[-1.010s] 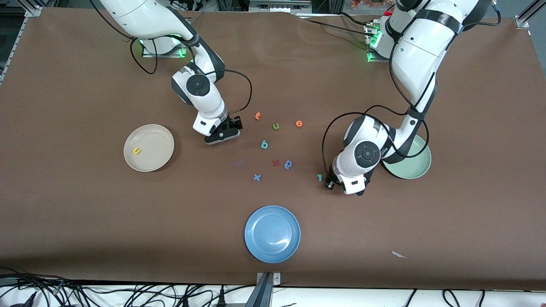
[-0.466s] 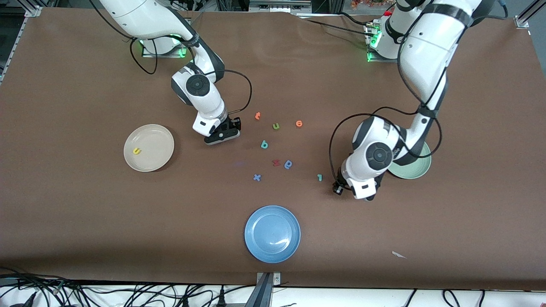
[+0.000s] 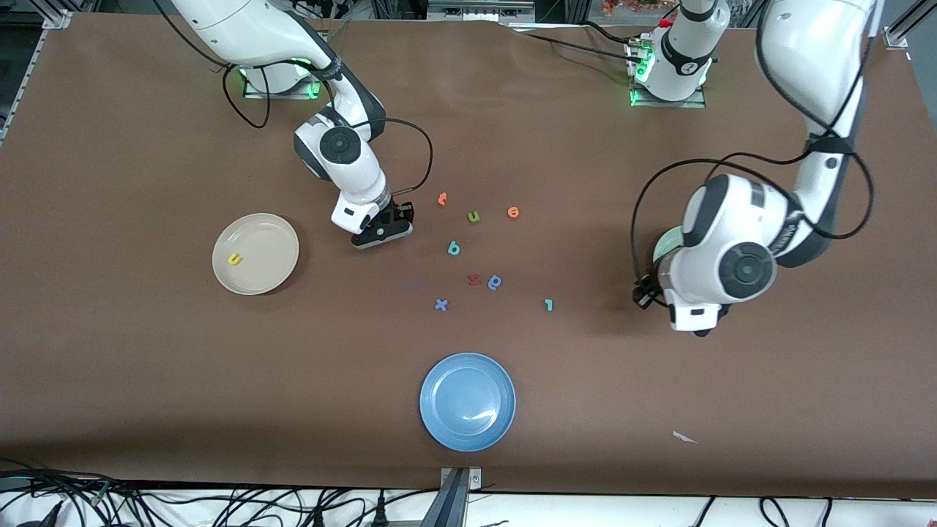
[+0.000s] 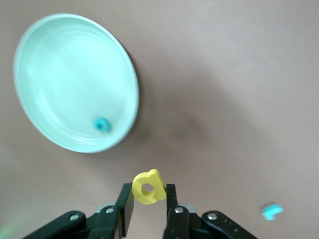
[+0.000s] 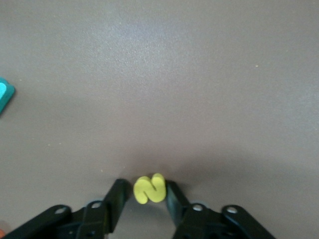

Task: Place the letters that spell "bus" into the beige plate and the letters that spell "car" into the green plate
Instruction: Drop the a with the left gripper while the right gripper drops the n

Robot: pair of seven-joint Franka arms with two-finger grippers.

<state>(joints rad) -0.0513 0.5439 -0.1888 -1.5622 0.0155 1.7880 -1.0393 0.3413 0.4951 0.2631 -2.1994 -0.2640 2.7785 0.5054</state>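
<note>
Yellow "a" (image 4: 148, 187), yellow "s" (image 5: 149, 188), teal "c" (image 4: 102, 124), sage-green plate (image 4: 30, 107).

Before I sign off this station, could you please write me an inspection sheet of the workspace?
Surface: brown table, a white scrap near its front edge.
Job's things: beige plate holds a yellow u; green plate holds a teal c; teal b and teal r loose on the table.
Clutter: blue plate; spare letters mid-table.
Grippers: left gripper shut on a yellow a beside the green plate; right gripper closing on a yellow s at table level.
Cables: bundle along the front edge.
Surroundings: metal frame at the table's corners, equipment behind the back edge.
</note>
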